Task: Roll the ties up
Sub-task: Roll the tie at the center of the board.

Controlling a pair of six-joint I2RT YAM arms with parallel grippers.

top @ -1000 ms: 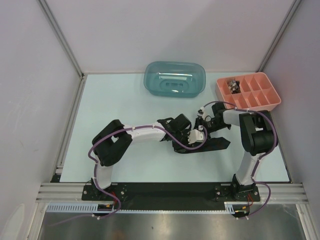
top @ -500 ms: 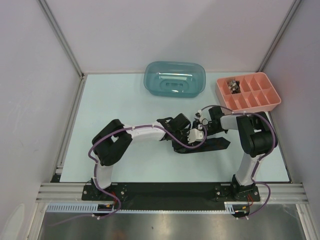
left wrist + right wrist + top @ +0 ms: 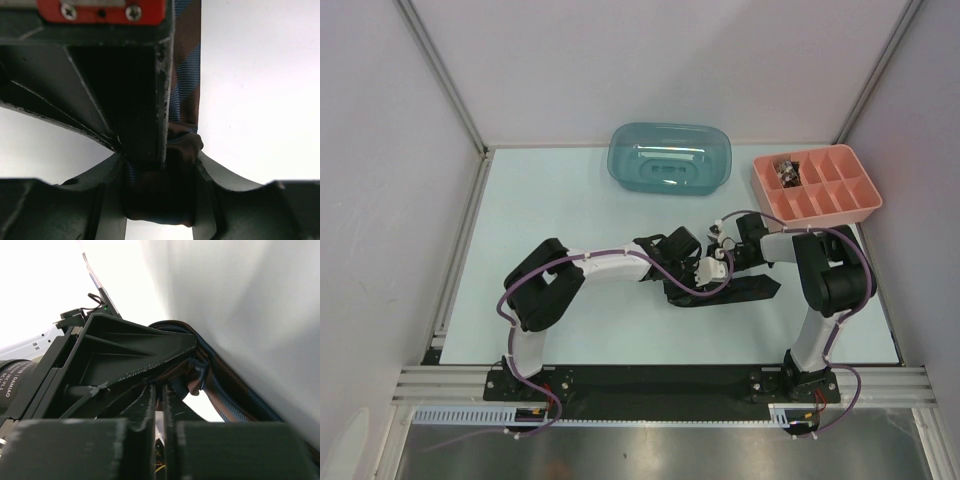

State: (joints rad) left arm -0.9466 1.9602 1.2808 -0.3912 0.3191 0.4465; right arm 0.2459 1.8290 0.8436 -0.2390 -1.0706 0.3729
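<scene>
Dark striped tie [image 3: 756, 288], bunched on pale surface [image 3: 570, 200] right of centre, pinched in left claw [image 3: 160, 200], right claw [image 3: 161, 405] pressed together on a fold alongside; teal tub [image 3: 630, 165] and pink tray [image 3: 820, 214] behind.

1. My top camera looks steeply down from behind the arm bases [image 3: 525, 383], taking in the whole table [image 3: 550, 200].
2. Both wrist cameras sit very close, sharing the bunched tie [image 3: 182, 150].
</scene>
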